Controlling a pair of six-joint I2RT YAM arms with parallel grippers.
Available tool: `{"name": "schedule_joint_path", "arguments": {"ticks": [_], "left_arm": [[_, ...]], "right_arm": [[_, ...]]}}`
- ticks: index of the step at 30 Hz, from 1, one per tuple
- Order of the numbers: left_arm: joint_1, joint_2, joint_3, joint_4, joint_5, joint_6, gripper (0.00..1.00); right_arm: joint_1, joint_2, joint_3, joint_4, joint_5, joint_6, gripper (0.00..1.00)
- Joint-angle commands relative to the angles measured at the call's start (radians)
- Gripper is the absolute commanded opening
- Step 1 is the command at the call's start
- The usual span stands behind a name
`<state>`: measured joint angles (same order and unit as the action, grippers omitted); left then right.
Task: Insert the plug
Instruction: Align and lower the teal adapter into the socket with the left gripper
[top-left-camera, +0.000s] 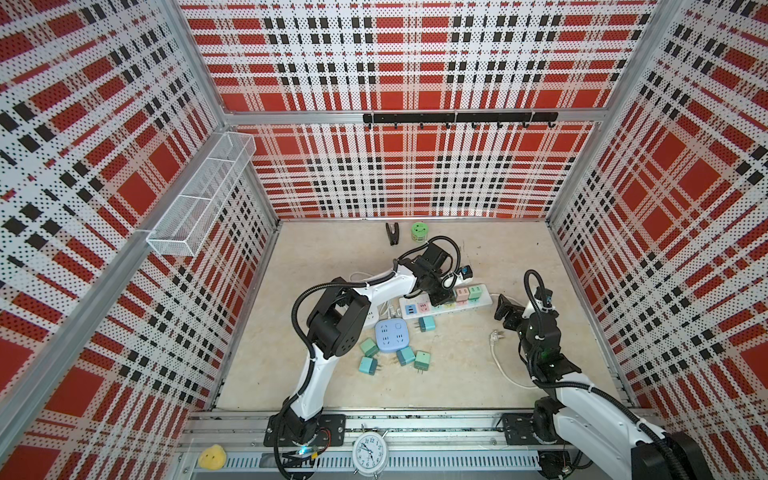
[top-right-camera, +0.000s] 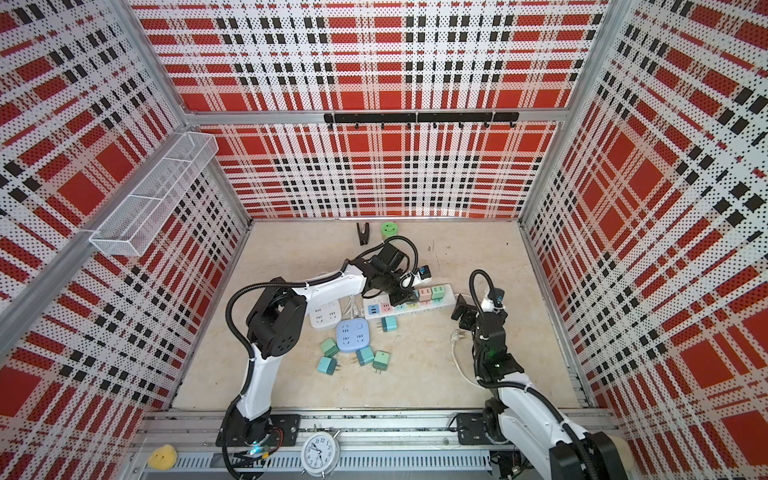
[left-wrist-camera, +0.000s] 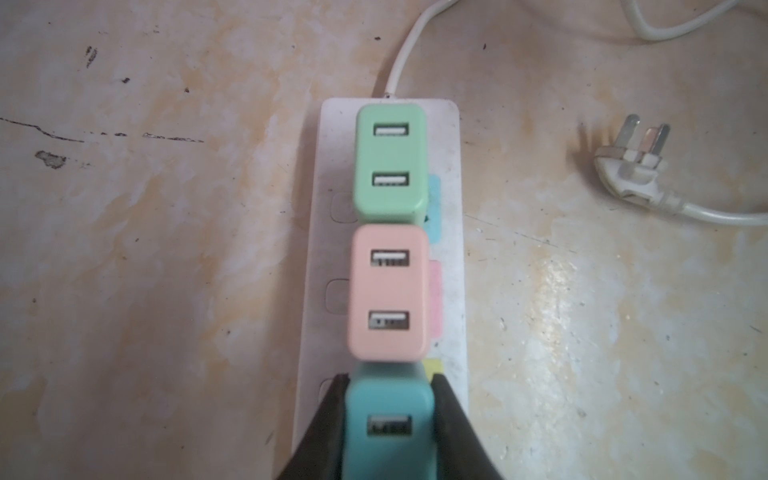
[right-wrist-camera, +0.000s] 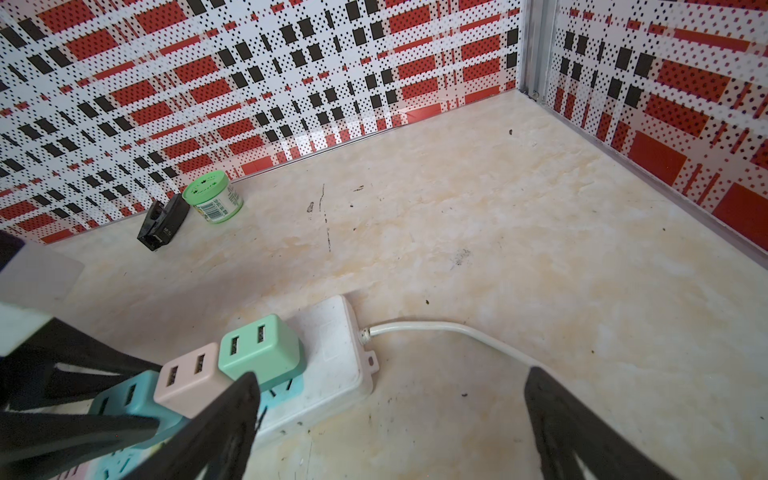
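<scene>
Both top views: the left arm reaches out and bends down at the wrist, so the left jaws point down at a slant onto the power strip. The right arm stands low by the strip's cord end, right jaws spread wide and holding nothing. Left wrist view: the left jaws are closed narrow on the teal plug, gripping its two flat sides with the USB face toward the camera. Just beyond the jaws sits the pink plug, touching the teal one, then the green plug, all in one row on the strip. Whether the teal plug is fully seated, I cannot tell. Right wrist view: the strip's cord end lies between the wide right jaws, resting on the counter. Judgement: the plug is a small, light, rigid plastic block with smooth sides. Grip the flat sides, prongs free, and push straight down. The light strip may slide.
</scene>
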<state>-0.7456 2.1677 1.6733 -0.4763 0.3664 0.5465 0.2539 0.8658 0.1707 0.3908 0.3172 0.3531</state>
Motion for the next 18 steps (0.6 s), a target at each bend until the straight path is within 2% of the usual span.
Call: {"name": "schedule_joint_path", "arguments": {"ticks": [1, 16, 18], "left_arm": [[-0.006, 0.073, 0.008, -0.065, -0.003, 0.004, 0.0], [0.005, 0.109, 0.016, -0.082, -0.01, -0.016, 0.0], [0.003, 0.106, 0.02, -0.082, -0.015, -0.014, 0.07]], "right_arm": [[-0.002, 0.012, 0.029, 0.023, -0.006, 0.008, 1.0], [-0.002, 0.02, 0.032, 0.024, -0.009, 0.007, 1.0], [-0.002, 0.022, 0.031, 0.024, -0.009, 0.007, 1.0]]}}
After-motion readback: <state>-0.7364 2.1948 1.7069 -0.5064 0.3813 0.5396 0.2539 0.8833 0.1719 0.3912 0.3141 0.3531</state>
